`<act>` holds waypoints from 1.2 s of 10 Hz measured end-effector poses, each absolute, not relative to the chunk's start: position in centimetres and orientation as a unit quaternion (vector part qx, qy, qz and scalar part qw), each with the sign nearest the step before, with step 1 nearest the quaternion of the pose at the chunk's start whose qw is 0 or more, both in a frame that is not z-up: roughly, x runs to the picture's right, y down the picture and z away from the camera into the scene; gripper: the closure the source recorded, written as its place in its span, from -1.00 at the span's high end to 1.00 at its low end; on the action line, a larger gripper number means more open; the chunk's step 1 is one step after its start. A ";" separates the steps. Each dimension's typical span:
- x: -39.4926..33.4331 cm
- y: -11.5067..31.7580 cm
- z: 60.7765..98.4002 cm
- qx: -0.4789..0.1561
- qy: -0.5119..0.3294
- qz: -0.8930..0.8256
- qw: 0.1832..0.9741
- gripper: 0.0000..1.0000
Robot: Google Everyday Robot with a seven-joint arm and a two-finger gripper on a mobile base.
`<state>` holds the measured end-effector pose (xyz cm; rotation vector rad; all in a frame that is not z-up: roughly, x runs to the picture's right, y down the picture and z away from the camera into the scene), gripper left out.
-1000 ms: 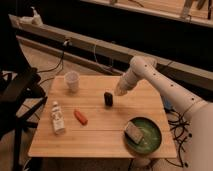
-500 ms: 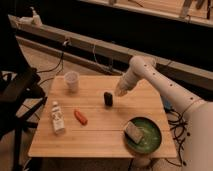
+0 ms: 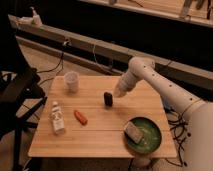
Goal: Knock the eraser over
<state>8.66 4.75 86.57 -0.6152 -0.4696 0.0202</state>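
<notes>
The eraser (image 3: pixel 108 98), a small dark block, stands upright near the middle of the wooden table (image 3: pixel 100 135). My gripper (image 3: pixel 118 93) is at the end of the white arm, just to the right of the eraser, well above its top. It does not touch the eraser.
A white cup (image 3: pixel 72 81) stands at the table's back left. A white bottle (image 3: pixel 57 118) and an orange carrot-like piece (image 3: pixel 80 117) lie at the left front. A green plate (image 3: pixel 150 145) with a pale sponge block (image 3: pixel 133 131) sits at the right front. A dark chair (image 3: pixel 15 95) is left of the table.
My gripper has shifted slightly left, closer to the eraser. The eraser still stands upright.
</notes>
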 end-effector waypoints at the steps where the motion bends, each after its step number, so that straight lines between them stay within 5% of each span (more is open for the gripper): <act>1: 8.2 4.8 86.6 -0.301 -0.227 0.004 0.926 -0.46; 12: 7.3 5.4 86.5 -0.304 -0.216 -0.001 0.928 -0.46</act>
